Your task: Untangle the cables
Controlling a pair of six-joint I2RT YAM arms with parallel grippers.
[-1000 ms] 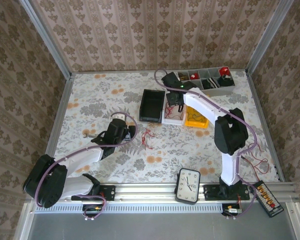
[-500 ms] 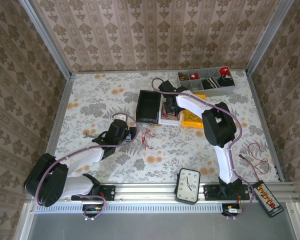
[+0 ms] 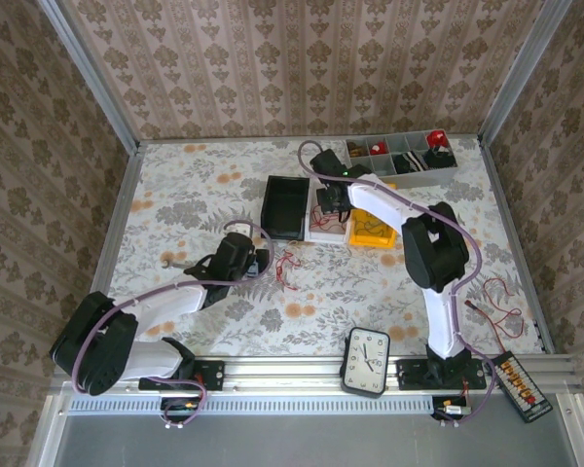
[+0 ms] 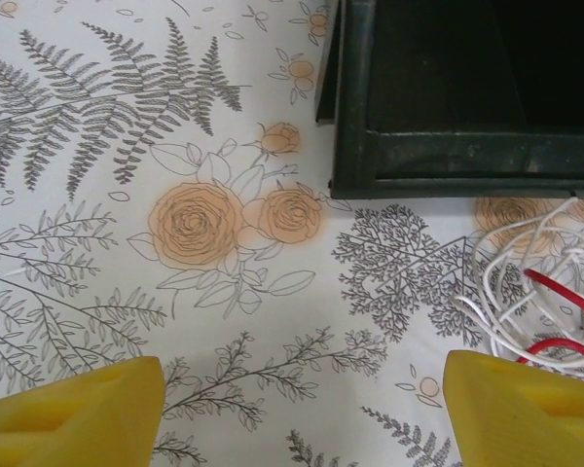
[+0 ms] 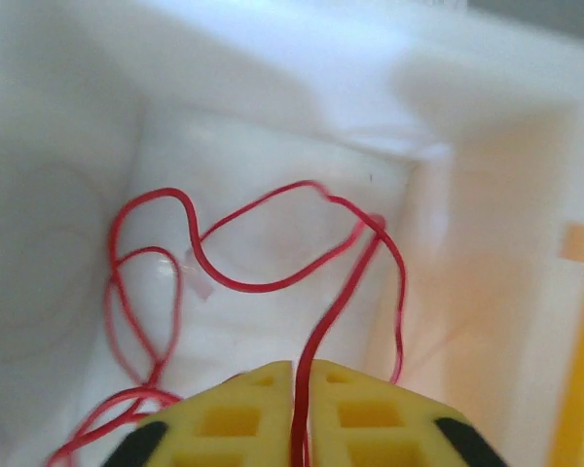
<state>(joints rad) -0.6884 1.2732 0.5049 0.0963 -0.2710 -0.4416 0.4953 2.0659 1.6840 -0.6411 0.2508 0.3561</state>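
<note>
Straddling red cable (image 5: 263, 282): right claw (image 5: 301, 375) nearly together, grip cannot tell | left claw (image 4: 300, 413) apart, cables (image 4: 565, 290) near

Staged robot test cell, wallpapered panel walls (image 3: 302, 68), floral tabletop (image 3: 195, 185), aluminium mounting rail (image 3: 282, 369).

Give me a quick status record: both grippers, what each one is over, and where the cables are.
left gripper: open, empty, above the table
beside left gripper: white and red cables loose on the table, in front of the black bin
right gripper: fingers nearly together, with the red cable between them
right gripper location: over the white bin
red cable: loops lying inside the white bin
</note>
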